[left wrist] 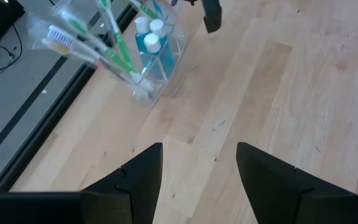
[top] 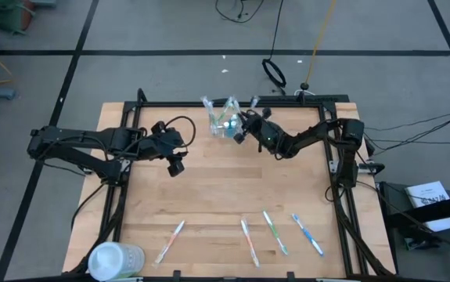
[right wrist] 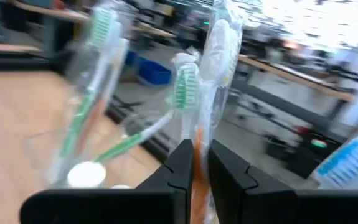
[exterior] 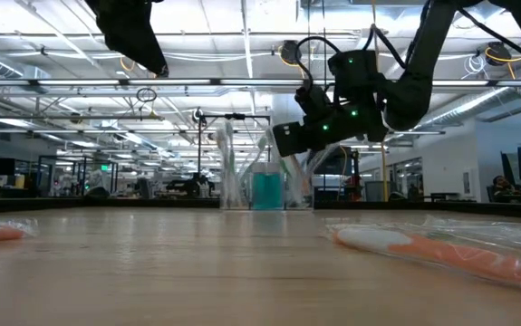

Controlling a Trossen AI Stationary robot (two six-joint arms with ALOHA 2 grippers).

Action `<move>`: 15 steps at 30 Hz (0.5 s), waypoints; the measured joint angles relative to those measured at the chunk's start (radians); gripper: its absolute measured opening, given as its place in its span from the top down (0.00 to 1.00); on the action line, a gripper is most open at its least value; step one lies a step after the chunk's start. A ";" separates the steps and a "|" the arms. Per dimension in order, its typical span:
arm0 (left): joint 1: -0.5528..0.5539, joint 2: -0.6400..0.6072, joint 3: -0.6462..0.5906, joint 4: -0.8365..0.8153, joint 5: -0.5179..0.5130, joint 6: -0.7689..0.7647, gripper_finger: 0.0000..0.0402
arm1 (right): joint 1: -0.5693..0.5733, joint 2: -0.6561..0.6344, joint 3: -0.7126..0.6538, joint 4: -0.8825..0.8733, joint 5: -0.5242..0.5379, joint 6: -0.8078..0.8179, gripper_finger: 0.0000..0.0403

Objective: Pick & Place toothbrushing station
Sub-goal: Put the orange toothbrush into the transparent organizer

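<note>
A clear plastic cup (top: 223, 124) stands on its base near the table's far edge. It holds green and white toothbrushes (left wrist: 113, 43) that lean out over its rim, and small bottles of blue liquid with white caps. My right gripper (top: 243, 128) is just right of the cup, pointing level at it and shut on a wrapped toothbrush (right wrist: 219, 43) with an orange handle. My left gripper (top: 176, 166) hangs open above the table's left middle, with nothing between its fingers (left wrist: 142, 171). My right gripper pinches the wrapped toothbrush's orange handle (right wrist: 197, 144) between its two fingers. The fingers come level from the table's right side and lie across the handle. The brush stands roughly upright, its white head (right wrist: 221, 34) above the fingers, beside the cup's brushes. Its lower end is hidden.
Several wrapped toothbrushes lie along the table's near side (top: 170, 241) (top: 248, 241) (top: 275, 233) (top: 307, 233). A larger whitish round container (top: 115, 261) lies at the near left corner. Bare wood stretches between the cup and these brushes. A dark frame rail (top: 287, 100) runs along the far edge.
</note>
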 joint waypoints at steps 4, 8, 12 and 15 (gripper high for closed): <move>0.000 0.000 0.000 0.000 0.000 0.000 0.47 | 0.037 -0.004 0.000 -0.002 0.163 0.002 0.92; 0.000 0.000 0.000 0.000 0.000 -0.001 0.47 | 0.073 -0.005 0.000 -0.022 0.222 -0.025 0.87; 0.000 0.000 0.000 0.000 0.000 -0.002 0.47 | 0.099 -0.005 0.000 -0.019 0.311 -0.020 0.82; 0.000 0.000 0.000 0.000 0.000 -0.002 0.47 | 0.117 -0.005 0.000 -0.028 0.437 0.086 0.81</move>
